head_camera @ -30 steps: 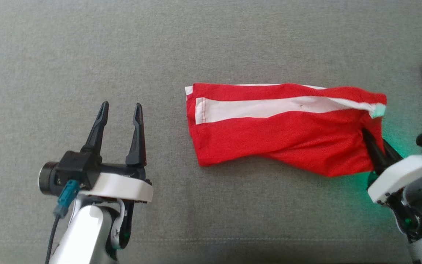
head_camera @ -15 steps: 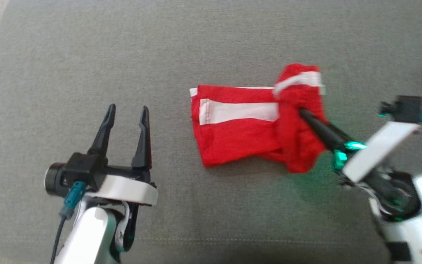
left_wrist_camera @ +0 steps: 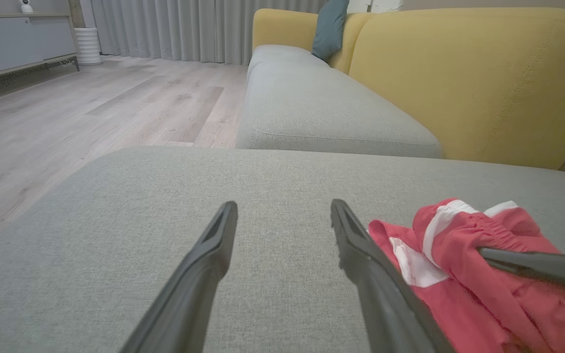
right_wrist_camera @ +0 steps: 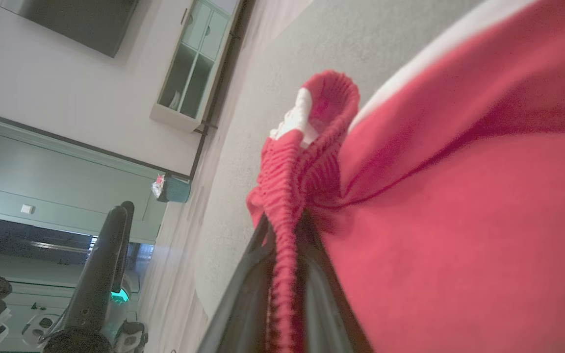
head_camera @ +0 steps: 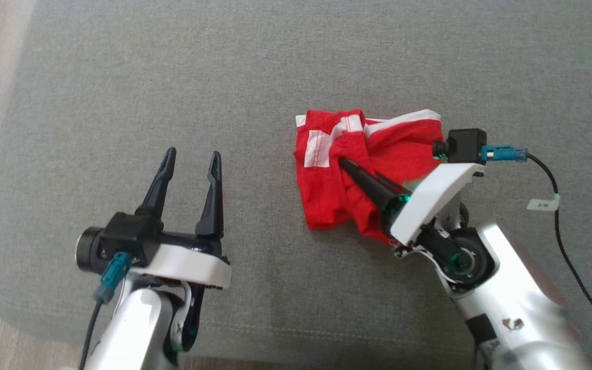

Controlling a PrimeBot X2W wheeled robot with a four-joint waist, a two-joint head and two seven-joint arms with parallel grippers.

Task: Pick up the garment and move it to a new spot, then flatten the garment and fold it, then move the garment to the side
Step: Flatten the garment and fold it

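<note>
The left gripper hovers over the grey cushion, its fingers spread apart with nothing between them. To its right, the red and white garment lies bunched on the cushion. The right gripper has its fingers pinched tight on the garment's gathered elastic edge.
</note>
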